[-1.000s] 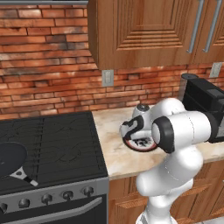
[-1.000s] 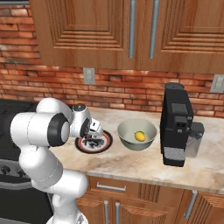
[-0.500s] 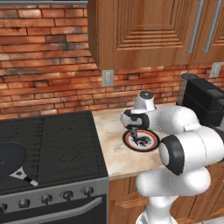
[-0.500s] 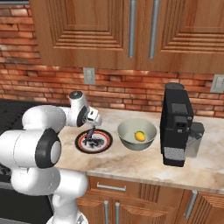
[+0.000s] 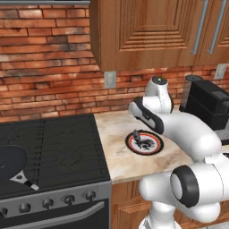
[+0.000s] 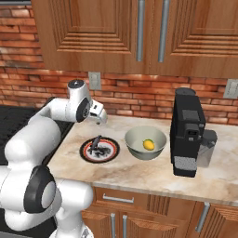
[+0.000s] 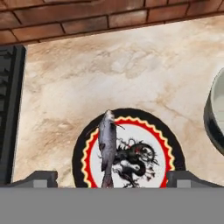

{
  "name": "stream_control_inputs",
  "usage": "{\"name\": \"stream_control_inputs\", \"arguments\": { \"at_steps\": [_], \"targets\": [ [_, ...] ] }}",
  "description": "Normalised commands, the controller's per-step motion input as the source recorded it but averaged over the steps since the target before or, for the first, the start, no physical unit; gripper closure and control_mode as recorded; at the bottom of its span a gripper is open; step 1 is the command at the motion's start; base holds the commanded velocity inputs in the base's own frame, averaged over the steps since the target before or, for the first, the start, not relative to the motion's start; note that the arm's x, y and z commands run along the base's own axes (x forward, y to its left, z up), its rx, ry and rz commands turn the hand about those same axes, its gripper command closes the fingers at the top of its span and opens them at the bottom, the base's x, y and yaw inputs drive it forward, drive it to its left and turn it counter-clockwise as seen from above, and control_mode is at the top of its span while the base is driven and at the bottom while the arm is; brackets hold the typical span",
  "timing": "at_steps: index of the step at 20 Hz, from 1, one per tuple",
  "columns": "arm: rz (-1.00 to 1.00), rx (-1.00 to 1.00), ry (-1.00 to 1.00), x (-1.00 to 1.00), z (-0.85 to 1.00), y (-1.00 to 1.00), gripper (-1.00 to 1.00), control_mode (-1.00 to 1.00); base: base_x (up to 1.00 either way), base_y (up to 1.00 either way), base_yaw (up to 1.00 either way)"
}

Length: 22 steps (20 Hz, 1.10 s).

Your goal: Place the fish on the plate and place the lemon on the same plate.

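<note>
- The plate point(image 6: 99, 150) sits on the marbled counter point(image 6: 139, 172), between the black stove point(image 5: 49, 147) and a pale bowl point(image 6: 145, 143).
- The fish point(image 7: 107, 144) stands upright on the plate's left part in the hand view, nose towards the brick wall point(image 6: 139, 100); in the right base view it looks like a dark sliver tilted up off the plate, though it is too small there to be sure.
- The lemon point(image 6: 148, 144) lies inside the bowl, just beside the plate and apart from it.
- The gripper point(image 7: 111, 178) hangs above the plate with its jaws spread wide and nothing between them; the fingertips point(image 7: 39, 178) flank the plate without touching the fish.
- A black coffee machine point(image 6: 188, 132) stands to the bowl's right.
- A frying pan point(image 5: 11, 163) rests on the stove.
</note>
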Motion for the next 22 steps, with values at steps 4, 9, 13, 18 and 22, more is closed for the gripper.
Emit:
{"name": "stream_control_inputs", "arguments": {
  "at_steps": [4, 9, 13, 18, 22],
  "targets": [
    [0.0, 0.0, 0.0, -0.35, 0.54, -0.44, -1.0, -1.0, 0.0, 0.0, 0.0],
    [0.01, -0.14, 0.01, -0.01, 0.11, -0.65, -1.0, -1.0, 0.0, 0.0, 0.0],
    [0.04, -0.19, 0.0, 0.0, 0.09, -0.67, -1.0, -1.0, 0.0, 0.0, 0.0],
    [0.02, -0.16, 0.05, -0.03, 0.08, -0.75, -1.0, -1.0, 0.0, 0.0, 0.0],
    [0.0, -0.01, 0.03, -0.11, 0.0, -0.72, -1.0, -1.0, 0.0, 0.0, 0.0]
  ]
}}
